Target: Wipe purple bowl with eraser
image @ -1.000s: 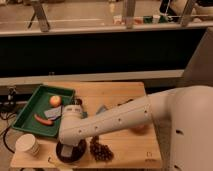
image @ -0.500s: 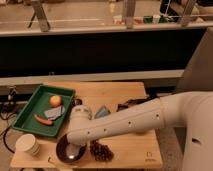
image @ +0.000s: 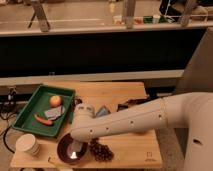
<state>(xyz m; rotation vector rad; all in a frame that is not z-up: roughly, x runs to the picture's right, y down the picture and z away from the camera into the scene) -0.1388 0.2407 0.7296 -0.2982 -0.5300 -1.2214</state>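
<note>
The purple bowl (image: 66, 149) stands near the table's front left edge, dark and glossy, with a pale patch inside it that may be the eraser or a reflection. My gripper (image: 78, 136) is at the end of the white arm (image: 125, 122), which reaches in from the right. It hangs over the bowl's right rim. The arm's wrist hides its tip, so I cannot make out the eraser itself.
A white paper cup (image: 27, 145) stands left of the bowl. A green tray (image: 30, 107) at the left holds an orange fruit (image: 55, 100), a red item and a grey item. A dark cluster (image: 101, 151) lies right of the bowl, and blue (image: 103, 111) and dark (image: 125, 106) items lie behind the arm.
The arm has moved a little to the right over the bowl. More of the bowl's inside shows now.
</note>
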